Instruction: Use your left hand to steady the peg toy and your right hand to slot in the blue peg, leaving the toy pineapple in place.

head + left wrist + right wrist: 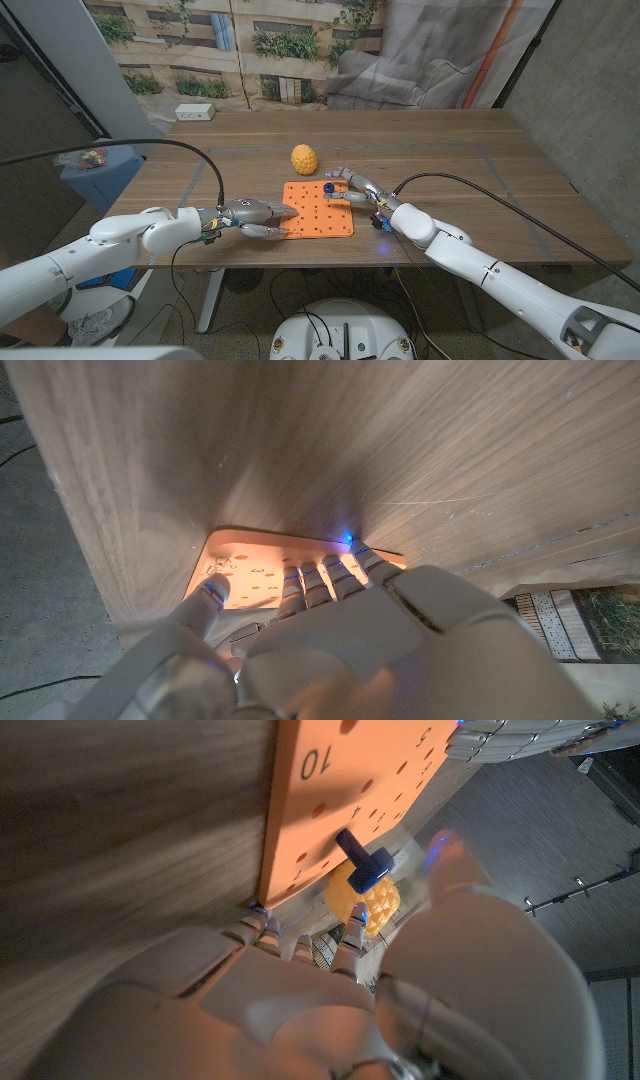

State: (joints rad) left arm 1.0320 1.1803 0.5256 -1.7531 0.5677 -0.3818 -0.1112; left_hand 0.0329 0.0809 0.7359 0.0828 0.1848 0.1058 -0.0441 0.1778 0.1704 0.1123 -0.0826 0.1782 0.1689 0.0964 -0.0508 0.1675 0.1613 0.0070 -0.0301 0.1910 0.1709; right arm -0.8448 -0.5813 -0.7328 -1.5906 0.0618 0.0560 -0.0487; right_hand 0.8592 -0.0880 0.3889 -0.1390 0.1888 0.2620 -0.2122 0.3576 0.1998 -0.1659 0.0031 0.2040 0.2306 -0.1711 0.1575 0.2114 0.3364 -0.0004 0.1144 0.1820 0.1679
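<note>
**Peg at the board, not confirmed seated**

Left robot hand (256,217): fingers reach onto the near-left edge of the board (316,209) and appear to press it to the desk (460,150). Nothing is clamped in it, and the fingers lie stretched out side by side. The left wrist view agrees, with fingertips (330,575) on the orange surface.

Right robot hand (356,187): at the board's far-right edge, fingers spread and reaching toward the peg (329,187). It doesn't grip the peg; can't tell whether it touches it, because the contact is too small to read.

The peg is at the board's far edge. In the right wrist view the peg (362,863) stands out from the board (330,800) by a hole near its edge; depth is unclear.

The pineapple (305,158) is on the desk just beyond the board, apart from both hands.

Status: steadying looks done and the peg looks partly in. Left: confirm it's fully seated, then release.
</note>
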